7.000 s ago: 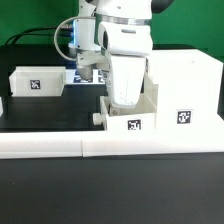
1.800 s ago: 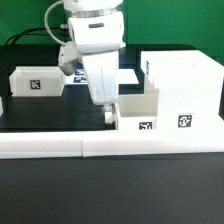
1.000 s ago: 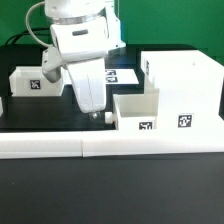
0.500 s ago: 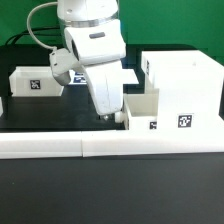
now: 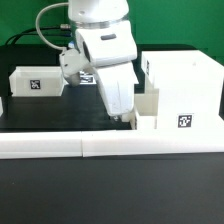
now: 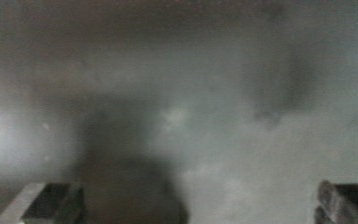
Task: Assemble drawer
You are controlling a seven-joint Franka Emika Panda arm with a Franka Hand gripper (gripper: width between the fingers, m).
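Observation:
The white box casing (image 5: pixel 185 85) stands at the exterior view's right, with a tag on its front. One small tray (image 5: pixel 149 108) sits in the casing's open side, and only part of it sticks out. My gripper (image 5: pixel 127 119) hangs low against the tray's outer end and hides its front. In the wrist view the gripper (image 6: pixel 199 205) is open. Its two fingers (image 6: pixel 51 204) stand far apart, with only a blurred white surface close ahead. The second tray (image 5: pixel 35 82), with a tag, lies apart at the exterior view's left.
The long low white L-shaped bar (image 5: pixel 90 146) runs along the front of the black table. The marker board (image 5: pixel 88 77) lies at the back, mostly hidden behind the arm. Cables hang at the back left.
My gripper has swung to the exterior view's right, low against the tray. The tray has slid further into the casing, and its front tag no longer shows.

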